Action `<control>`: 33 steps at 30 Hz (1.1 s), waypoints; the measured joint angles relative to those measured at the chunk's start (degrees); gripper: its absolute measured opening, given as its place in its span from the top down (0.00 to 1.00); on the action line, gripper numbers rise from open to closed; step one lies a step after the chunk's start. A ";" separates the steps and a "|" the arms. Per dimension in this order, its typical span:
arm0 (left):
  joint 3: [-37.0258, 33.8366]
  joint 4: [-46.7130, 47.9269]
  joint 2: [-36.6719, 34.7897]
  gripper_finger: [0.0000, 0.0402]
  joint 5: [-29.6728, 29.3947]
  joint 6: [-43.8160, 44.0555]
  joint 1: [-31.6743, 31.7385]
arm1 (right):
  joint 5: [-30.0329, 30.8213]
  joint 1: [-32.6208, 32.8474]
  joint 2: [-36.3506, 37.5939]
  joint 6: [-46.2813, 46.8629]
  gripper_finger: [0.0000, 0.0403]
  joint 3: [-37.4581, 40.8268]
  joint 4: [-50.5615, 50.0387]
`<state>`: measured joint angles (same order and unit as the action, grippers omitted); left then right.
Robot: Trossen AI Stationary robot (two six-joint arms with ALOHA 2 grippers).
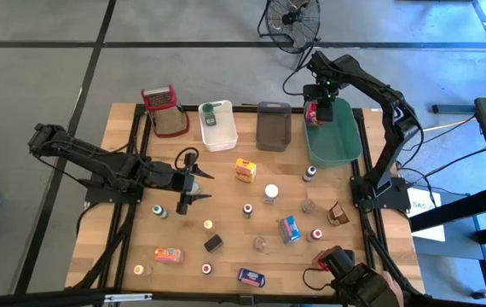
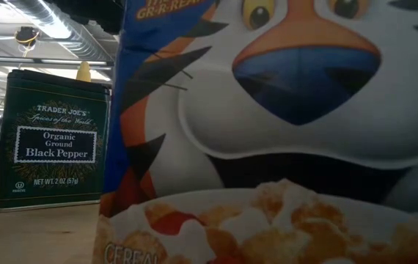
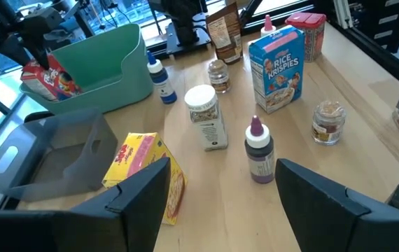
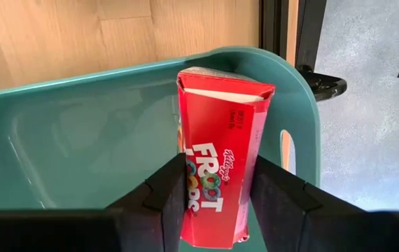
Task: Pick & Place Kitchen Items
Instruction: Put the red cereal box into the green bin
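My right gripper (image 1: 315, 112) hangs over the far end of the green tub (image 1: 337, 136), shut on a red Froot Loops box (image 4: 217, 161). My left gripper (image 1: 200, 177) is held open above the table's left-middle, pointing toward the right edge, with nothing between its fingers. Ahead of it stand a yellow box (image 3: 140, 171), a white-capped jar (image 3: 205, 115) and a purple-capped bottle (image 3: 259, 150). Several more small bottles, boxes and tins stand or lie scattered over the wooden table (image 1: 226, 230). My right gripper pinches the Froot Loops box by its two broad faces (image 4: 182, 189) between its two fingers, which come from above and point down. The box is held across the fingers, inside the tub's rim. Whether it touches the tub's floor I cannot tell.
At the back stand a red-topped grater (image 1: 163, 109), a white tub (image 1: 218, 128) and a grey tub (image 1: 274, 126). A Rice Krispies box (image 1: 290, 228) stands right of centre. The low view is filled by a cereal box (image 2: 282, 132) and a black pepper tin (image 2: 51, 143).
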<state>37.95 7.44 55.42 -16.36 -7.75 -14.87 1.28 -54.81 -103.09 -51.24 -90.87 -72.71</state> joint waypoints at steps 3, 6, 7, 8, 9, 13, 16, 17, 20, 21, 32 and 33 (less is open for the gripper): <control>0.00 0.00 0.00 0.37 0.00 0.01 0.00 | 0.00 0.00 0.00 0.00 0.62 0.00 0.06; 0.00 0.00 0.00 0.37 0.00 0.00 0.00 | 0.00 0.00 0.00 0.11 0.60 0.00 0.18; 0.00 0.00 0.00 0.37 0.02 0.00 0.00 | 0.00 0.00 0.00 0.44 0.60 0.00 0.25; 0.00 0.00 0.00 0.37 0.00 0.00 0.00 | 0.00 -0.04 0.00 0.85 0.60 0.00 0.33; 0.00 0.00 0.00 0.37 0.00 0.00 0.00 | 0.00 -0.17 0.00 0.89 0.59 0.00 0.33; 0.00 0.02 0.00 0.37 0.00 0.02 0.00 | -0.02 -0.37 0.00 1.55 0.59 0.00 0.72; 0.00 0.02 0.00 0.37 0.00 -0.01 0.00 | -0.04 -0.50 0.00 2.36 0.58 0.00 0.79; 0.00 0.02 0.00 0.37 0.00 -0.02 0.00 | -0.04 -0.58 0.01 2.40 0.58 0.00 0.88; 0.00 0.02 0.00 0.37 0.00 0.00 0.00 | 0.00 -0.71 0.02 2.43 0.58 0.00 1.32; 0.00 0.02 0.00 0.37 0.00 0.00 0.00 | 0.00 -0.70 0.02 2.43 0.58 0.00 1.29; 0.00 0.02 0.00 0.37 0.00 0.02 -0.01 | 0.00 -0.68 0.02 2.33 0.58 0.76 1.44; 0.00 0.02 0.00 0.37 0.00 0.02 0.00 | 0.03 -0.66 0.02 2.14 0.58 0.99 1.44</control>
<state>37.95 7.46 55.42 -16.36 -7.73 -14.88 1.31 -55.46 -103.07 -49.10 -89.88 -71.27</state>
